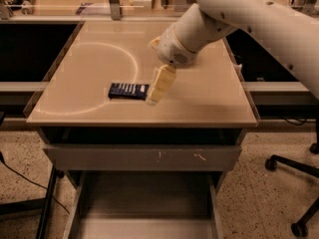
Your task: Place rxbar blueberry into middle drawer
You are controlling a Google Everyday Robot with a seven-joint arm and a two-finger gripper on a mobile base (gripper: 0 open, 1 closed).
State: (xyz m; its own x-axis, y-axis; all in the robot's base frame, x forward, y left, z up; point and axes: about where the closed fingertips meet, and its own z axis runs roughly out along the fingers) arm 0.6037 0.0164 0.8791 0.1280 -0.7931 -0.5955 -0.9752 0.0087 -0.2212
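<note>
The rxbar blueberry [128, 90], a flat dark navy bar with white lettering, lies on the tan tabletop [199, 98] left of centre. My gripper [155, 89], pale yellow on a white arm, points down and to the left, its tip just at the bar's right end, close to the tabletop. It holds nothing that I can see. The middle drawer [144, 203] is pulled out below the table, a wide grey tray with a plain floor and nothing visible in it.
A grey drawer front with pale scratch marks [144, 157] sits shut above the open tray. A pale ring mark curves across the tabletop's left half. Office chair wheels [299, 228] stand at the right on the speckled floor. Shelving with small items lines the back.
</note>
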